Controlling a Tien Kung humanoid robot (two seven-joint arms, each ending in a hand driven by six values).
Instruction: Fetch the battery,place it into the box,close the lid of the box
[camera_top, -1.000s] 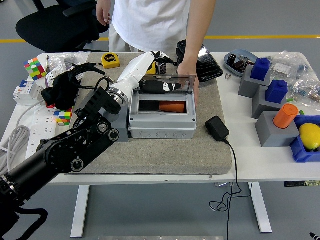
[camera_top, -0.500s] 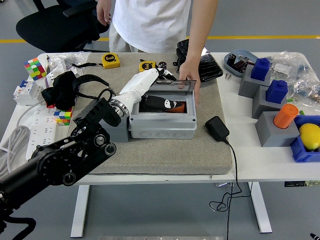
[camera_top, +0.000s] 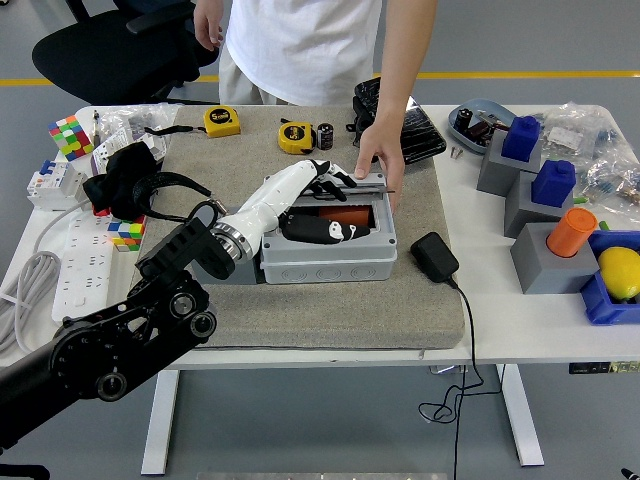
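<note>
Left hand (camera_top: 322, 182), fingers relaxed and empty, at top edge of partly raised lid (camera_top: 325, 214) of box (camera_top: 325, 262); person's hand (camera_top: 379, 163) at box's far edge.

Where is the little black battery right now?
In the head view, the black battery stands on the grey mat near the table's far side, just right of a yellow tape measure and beyond the grey box.

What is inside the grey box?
Inside the box lies an orange battery. The robot's left hand and the lid cover part of it, so the rest of the inside is hidden.
</note>
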